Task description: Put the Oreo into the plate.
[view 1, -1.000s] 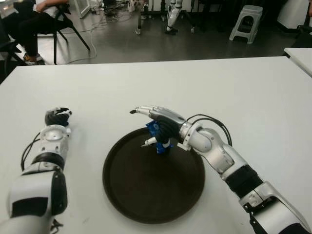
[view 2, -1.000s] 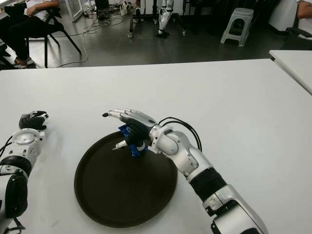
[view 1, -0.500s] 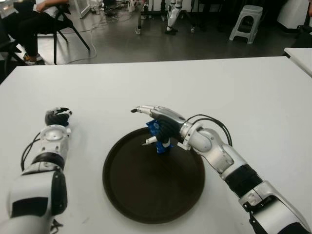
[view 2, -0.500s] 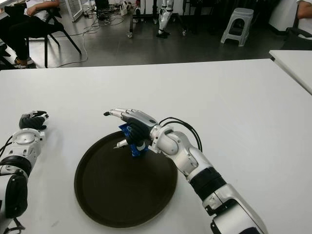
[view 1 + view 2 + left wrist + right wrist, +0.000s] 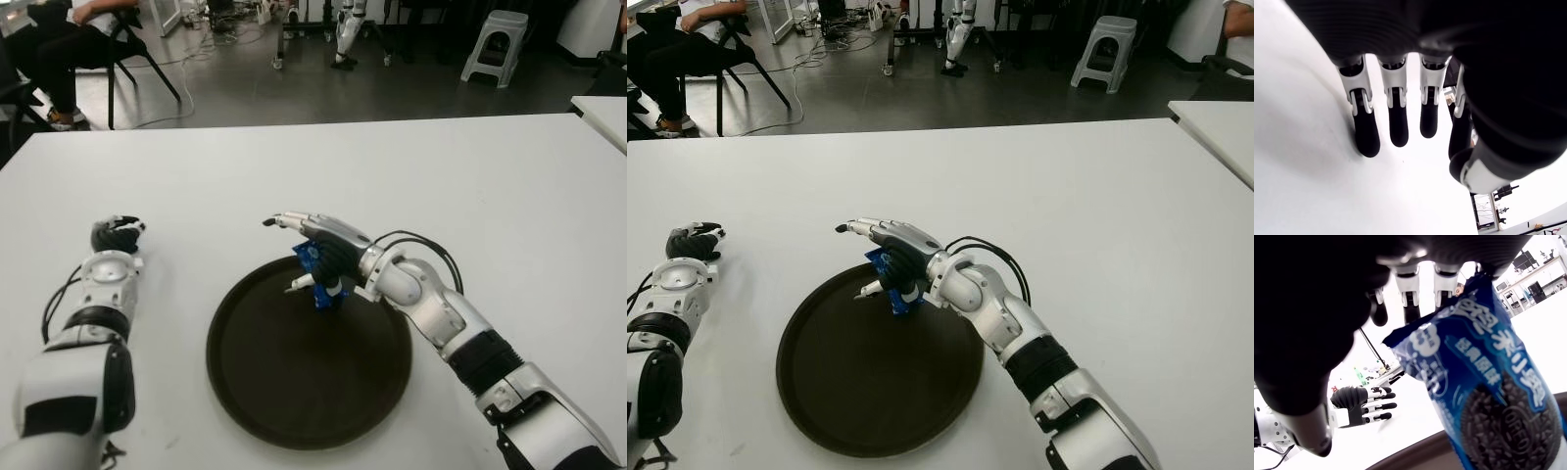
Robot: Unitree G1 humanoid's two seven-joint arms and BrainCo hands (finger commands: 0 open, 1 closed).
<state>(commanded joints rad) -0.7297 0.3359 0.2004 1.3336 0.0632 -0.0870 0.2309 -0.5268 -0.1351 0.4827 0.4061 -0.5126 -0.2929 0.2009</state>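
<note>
- I see the right hand [image 5: 328, 257] near the centre of the left eye frame, above the far rim of the plate [image 5: 265, 392], with its long fingers [image 5: 294, 222] stretched out flat toward the left of the frame.
- Its thumb and lower fingers are pinching the Oreo [image 5: 320, 274], a blue packet that hangs below the palm. The packet's lower end reaches down over the plate's far edge; I cannot tell whether it touches the plate surface.
- In the right wrist view the Oreo [image 5: 1488, 391] fills the right side of the frame, with a printed cookie and white lettering on blue wrap. The plate's dark rim [image 5: 1415, 455] curves along the bottom edge.
- The plate is round and dark brown and sits in the lower centre of the eye frames on the white table [image 5: 490, 186].
- The left hand [image 5: 116, 235] shows at the middle left of the frame, well apart from the plate. In its wrist view its fingers [image 5: 1366, 132] hang loosely extended over the table and hold nothing.
- A seated person [image 5: 59, 44] occupies the upper left corner, and a grey stool [image 5: 495, 44] stands at the upper right, both on the floor beyond the table.
</note>
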